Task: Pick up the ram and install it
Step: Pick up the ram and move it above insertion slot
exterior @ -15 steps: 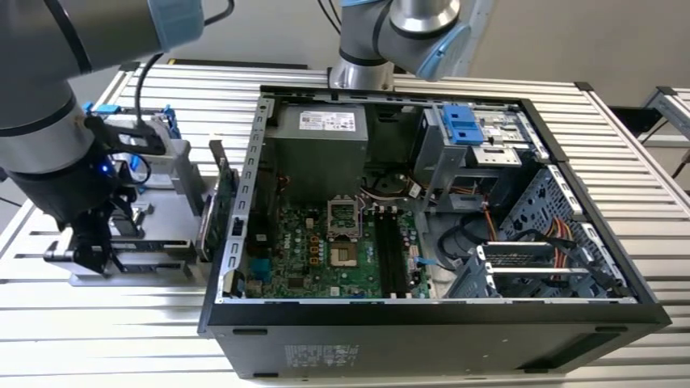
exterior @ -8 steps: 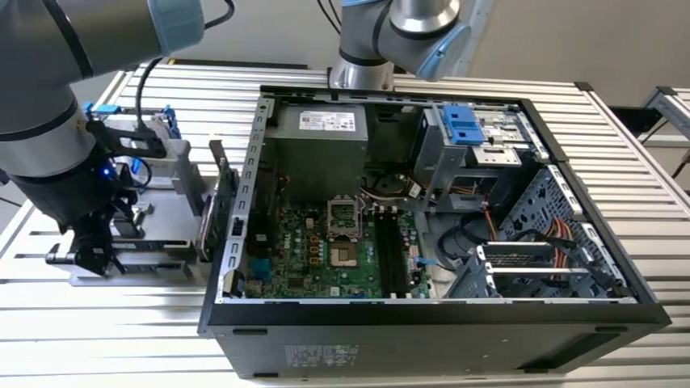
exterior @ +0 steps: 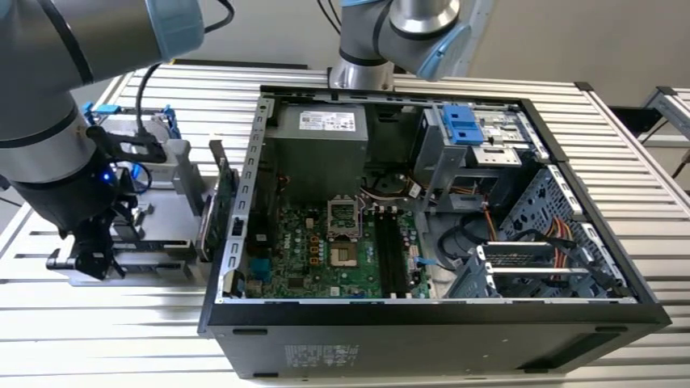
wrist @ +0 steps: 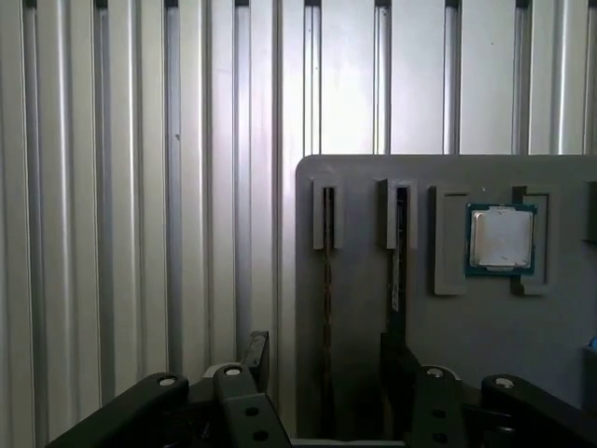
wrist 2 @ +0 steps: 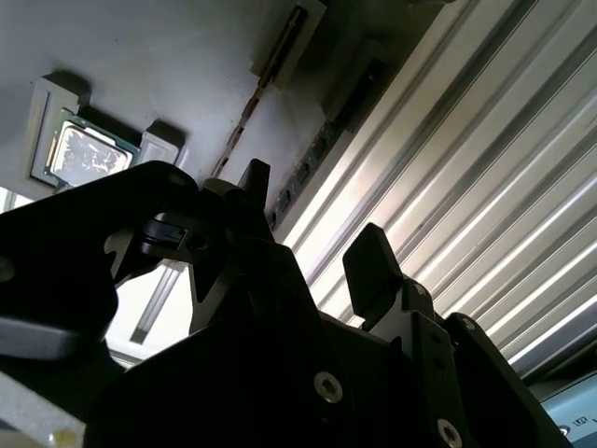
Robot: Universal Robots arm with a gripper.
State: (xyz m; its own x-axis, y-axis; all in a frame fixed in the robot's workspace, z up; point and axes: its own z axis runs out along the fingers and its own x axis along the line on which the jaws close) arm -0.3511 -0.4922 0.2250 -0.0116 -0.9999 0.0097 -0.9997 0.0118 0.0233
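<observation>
Jaws spread wide, holding nothing, hovering over the ram point(wrist: 326, 280) standing on edge in the grey tray point(wrist: 364, 317). Light, stiff, fragile, I'd judge: pinch its flat faces mid-length, clear of the contact edge.

I work in what looks like a robotics lab or assembly workshop, where a ribbed aluminium tabletop point(exterior: 108, 339) carries an opened desktop computer case point(exterior: 431, 319) with its motherboard point(exterior: 313, 250) bare and a grey moulded parts holder point(wrist: 485, 355) beside it.
</observation>
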